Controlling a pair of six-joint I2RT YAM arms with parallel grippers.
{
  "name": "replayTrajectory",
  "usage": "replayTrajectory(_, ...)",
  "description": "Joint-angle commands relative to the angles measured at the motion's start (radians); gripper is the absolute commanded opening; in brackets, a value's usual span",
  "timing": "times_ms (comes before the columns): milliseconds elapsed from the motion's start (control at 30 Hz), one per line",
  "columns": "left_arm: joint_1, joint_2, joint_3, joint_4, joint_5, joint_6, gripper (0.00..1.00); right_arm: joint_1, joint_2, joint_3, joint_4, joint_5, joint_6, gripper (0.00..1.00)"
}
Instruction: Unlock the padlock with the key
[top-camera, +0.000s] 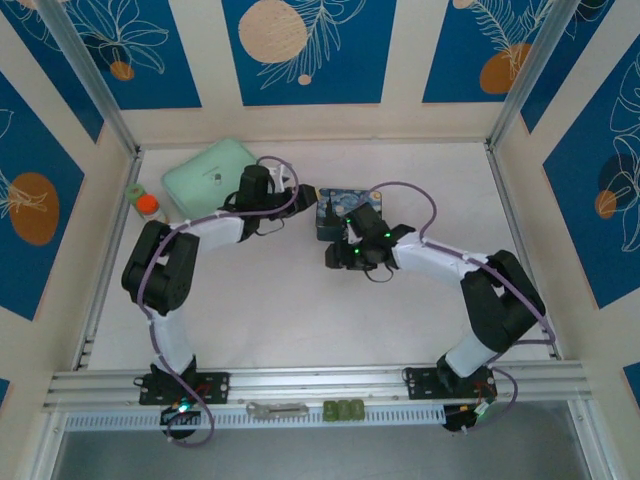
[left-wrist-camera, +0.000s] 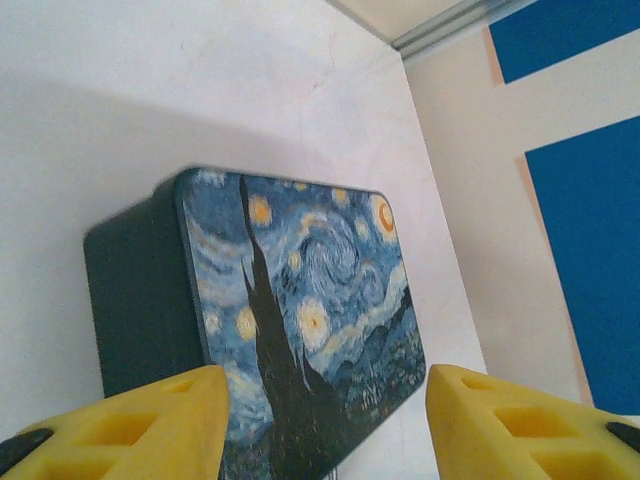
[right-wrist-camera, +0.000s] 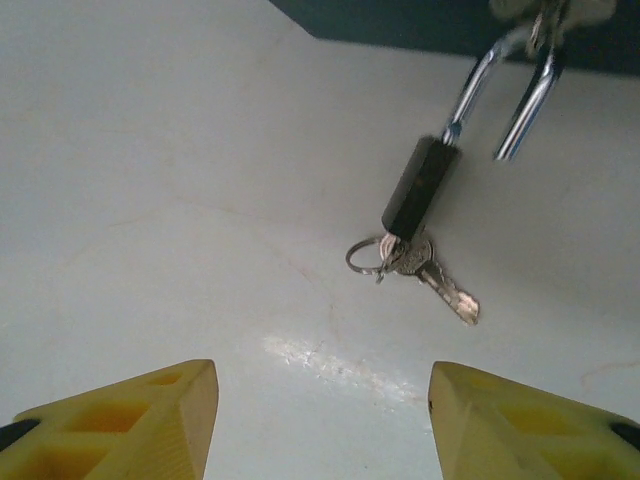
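The padlock (right-wrist-camera: 421, 192) has a dark squarish body and lies on the white table beside the blue starry-night tin (left-wrist-camera: 300, 300). Its silvery shackle (right-wrist-camera: 478, 82) reaches up to the tin's edge; one leg sits in the body, and the other leg's end stands free beside it. The key (right-wrist-camera: 440, 280) and its ring lie at the body's lower end, touching it. My right gripper (right-wrist-camera: 320, 420) is open, hovering short of the key with bare table between its yellow fingers (right-wrist-camera: 140, 420). My left gripper (left-wrist-camera: 325, 420) is open just off the tin's left side. From above, both grippers (top-camera: 338, 242) meet at the tin (top-camera: 345, 203).
A mint-green case (top-camera: 210, 170) lies at the back left, with a small orange-capped object (top-camera: 147, 203) beside it. A flat grey metal bar (top-camera: 277, 408) and a green piece (top-camera: 345, 409) rest on the front rail. Patterned walls enclose the table.
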Motion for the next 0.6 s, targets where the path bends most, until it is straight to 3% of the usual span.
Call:
replayTrajectory(0,0.013,0.041,0.082,-0.03,-0.005,0.062,0.55,0.041,0.043,0.034,-0.046,0.196,0.184,0.54)
replayTrajectory(133,0.014,0.094,0.135,-0.047,-0.004,0.073,0.55,0.056,0.074,0.052,-0.052,0.255,0.232,0.49)
replayTrajectory(567,0.016,0.108,0.11,-0.031,0.003,0.068,0.55,0.015,0.168,0.063,0.087,0.239,0.232,0.33)
